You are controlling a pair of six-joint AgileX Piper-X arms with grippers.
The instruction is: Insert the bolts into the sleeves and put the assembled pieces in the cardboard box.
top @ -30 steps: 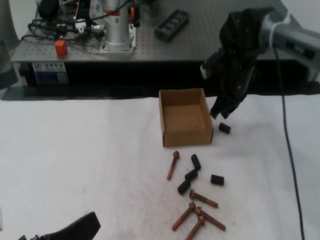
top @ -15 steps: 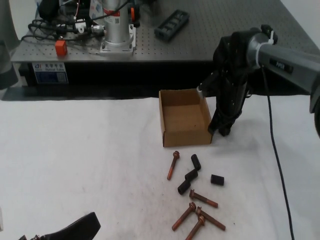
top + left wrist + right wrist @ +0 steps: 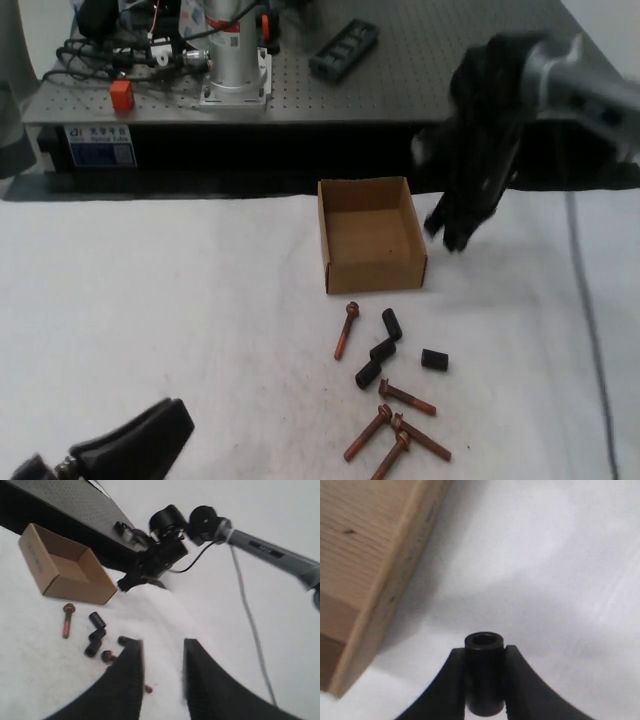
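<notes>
sleeve [image 3: 484,677] gripped by right gripper [image 3: 484,654] beside box [image 3: 365,555], axis along jaws; bolts [image 3: 407,398] lie in front of box, toward open left gripper [image 3: 162,645].

I count one cardboard box [image 3: 375,272] at upper centre of the high view. Black sleeves [image 3: 391,323]: four loose on the surface [image 3: 150,300] below it, plus a fifth sleeve [image 3: 484,680] pinched in the right pincer [image 3: 485,652], five in all. Copper bolts [image 3: 346,330]: five, I think, though three at lower centre overlap.
</notes>
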